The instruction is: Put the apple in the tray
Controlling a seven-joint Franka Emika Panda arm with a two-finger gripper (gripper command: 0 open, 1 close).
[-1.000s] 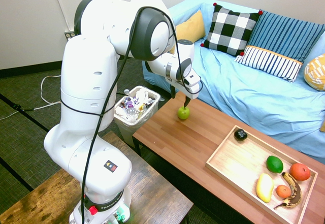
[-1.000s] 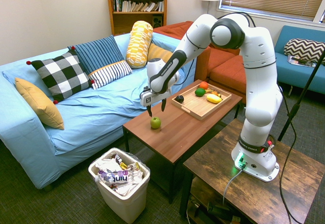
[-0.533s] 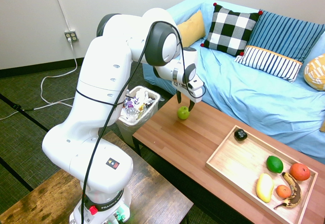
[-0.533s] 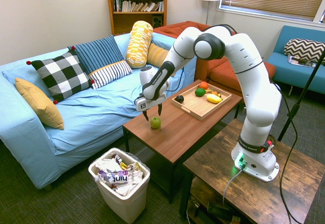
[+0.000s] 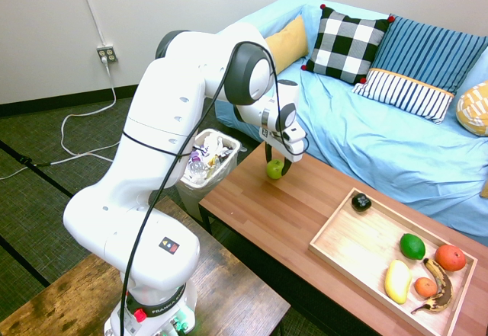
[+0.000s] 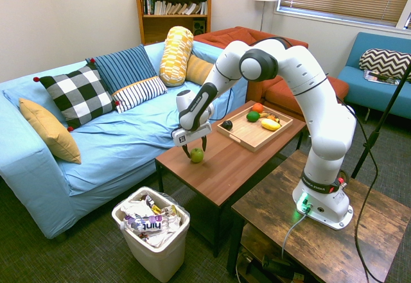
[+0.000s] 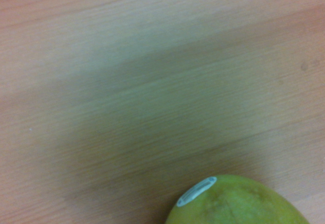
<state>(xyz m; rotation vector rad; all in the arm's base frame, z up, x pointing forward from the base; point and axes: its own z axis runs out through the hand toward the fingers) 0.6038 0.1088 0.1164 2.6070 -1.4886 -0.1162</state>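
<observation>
The yellow-green apple (image 5: 274,170) (image 6: 196,156) rests on the brown coffee table (image 5: 305,214) near its corner by the sofa. My gripper (image 5: 277,167) (image 6: 196,153) has come straight down over it, open, with one dark finger on each side of the fruit. The wrist view shows the apple (image 7: 238,203) very close, with a small white sticker on its skin. The pale wooden tray (image 5: 351,248) (image 6: 247,137) lies at the other end of the table.
In the tray lie a dark green fruit (image 5: 412,246), an orange (image 5: 450,257), a yellow fruit (image 5: 397,281), a banana (image 5: 437,286) and a small black object (image 5: 361,203). A full waste bin (image 5: 204,162) stands beside the table. The blue sofa (image 5: 396,138) runs behind.
The gripper has come down from just above the apple until its open fingers straddle the fruit. The arm has leaned further forward. The apple has not moved.
</observation>
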